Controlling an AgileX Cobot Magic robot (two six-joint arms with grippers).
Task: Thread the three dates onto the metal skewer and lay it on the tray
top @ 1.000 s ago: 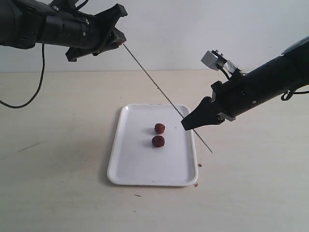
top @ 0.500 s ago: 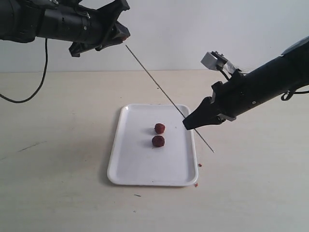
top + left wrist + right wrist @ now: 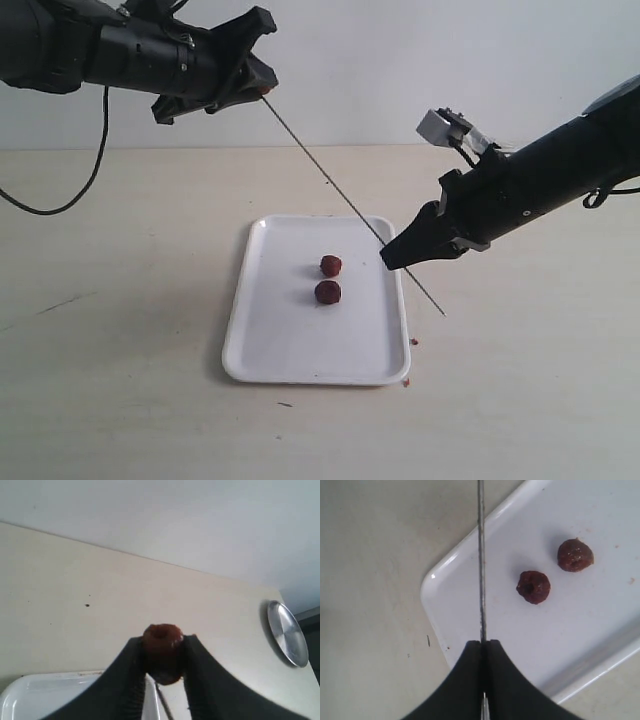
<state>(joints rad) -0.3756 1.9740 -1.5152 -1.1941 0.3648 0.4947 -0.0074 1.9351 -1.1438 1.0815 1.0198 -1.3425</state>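
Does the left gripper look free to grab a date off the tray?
Probably not: the left gripper is shut on a date at the skewer tip, so its jaws are full. Nothing covers the two dates on the tray.

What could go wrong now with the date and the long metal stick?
The date is only pinched at the tips of the left gripper, at the top of the skewer. Pushed off-centre, it might split or pop out. The thin skewer is held just by the right gripper, near its lower end, so a hard push might bend it or make it slip.
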